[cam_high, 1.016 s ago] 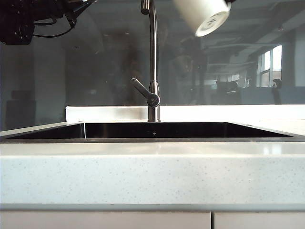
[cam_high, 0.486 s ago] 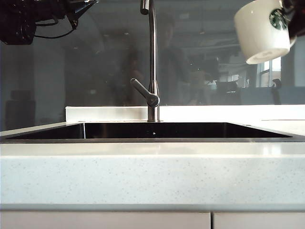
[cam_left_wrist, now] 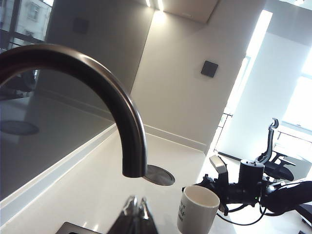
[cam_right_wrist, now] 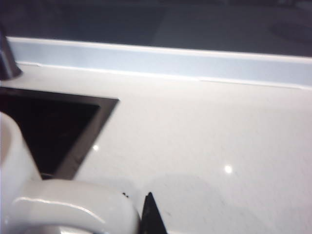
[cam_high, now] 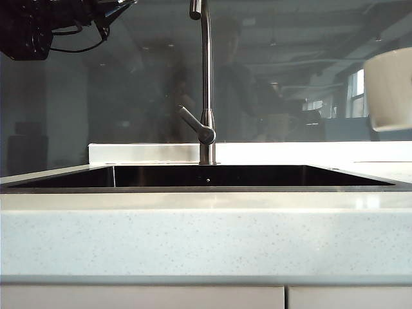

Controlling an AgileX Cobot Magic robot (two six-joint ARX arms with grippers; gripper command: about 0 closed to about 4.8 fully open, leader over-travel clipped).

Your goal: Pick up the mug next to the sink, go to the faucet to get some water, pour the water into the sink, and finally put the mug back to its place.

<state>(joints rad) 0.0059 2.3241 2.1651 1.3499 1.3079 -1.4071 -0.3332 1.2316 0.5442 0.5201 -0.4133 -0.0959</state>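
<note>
Currently my right gripper (cam_left_wrist: 220, 191) holds the mug (cam_high: 389, 89) by its loop handle, jaws pinched on the handle. In the exterior view the mug hangs in the air at the far right edge, upright, partly cut off by the frame, above the pale speckled counter (cam_high: 206, 235) to the right of the sink (cam_high: 206, 176). It does not touch the counter. In the left wrist view the mug shows its open mouth upward, with my right arm reaching in behind it. In the right wrist view the white handle fills the near corner, one dark fingertip (cam_right_wrist: 152, 219) of my right gripper lies just beside it, and the corner of the sink sits beyond the handle, at the upper left.

My left gripper (cam_left_wrist: 135, 214) hangs high, close to the curved top of the faucet (cam_high: 206, 84), its fingers pressed together and holding nothing. In the exterior view only part of my left arm's dark body shows at the upper left corner, well apart from the mug.

No water is visible at the spout or in the sink. The faucet lever (cam_high: 195, 124) angles up and to the left near the base.
</note>
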